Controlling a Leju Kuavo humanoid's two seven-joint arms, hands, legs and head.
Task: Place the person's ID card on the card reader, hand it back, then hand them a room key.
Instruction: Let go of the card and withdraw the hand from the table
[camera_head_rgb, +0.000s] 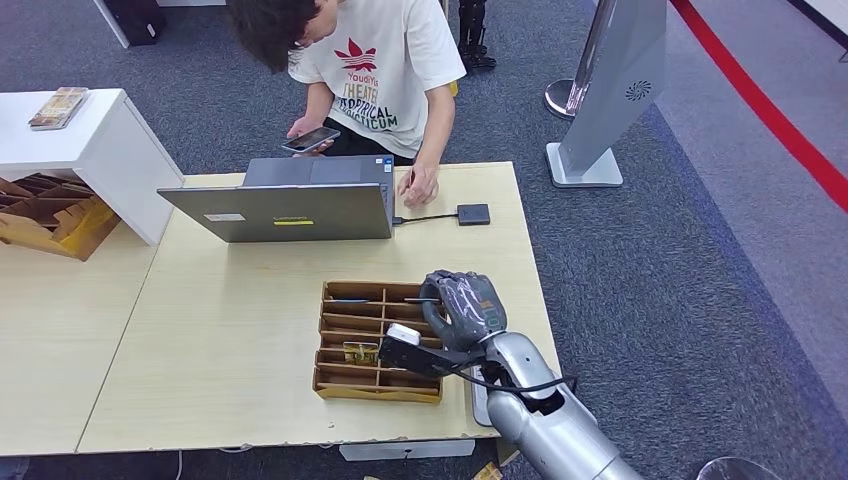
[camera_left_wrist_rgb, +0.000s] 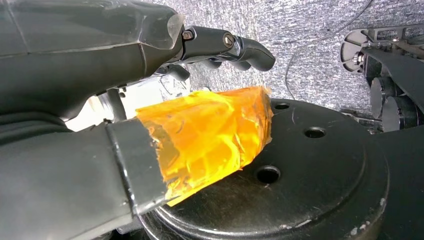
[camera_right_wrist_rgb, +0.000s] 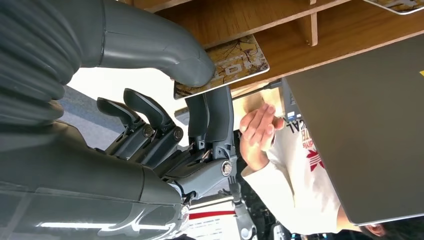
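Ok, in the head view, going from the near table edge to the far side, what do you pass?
Wooden tray → right hand → laptop → person's hand on the table → phone.

A shallow wooden divider tray (camera_head_rgb: 340, 380) sits on a pale wooden table (camera_head_rgb: 220, 340), near its front edge. Behind it stands an open grey laptop (camera_head_rgb: 290, 210). A small dark card reader (camera_head_rgb: 473, 213) lies right of the laptop.
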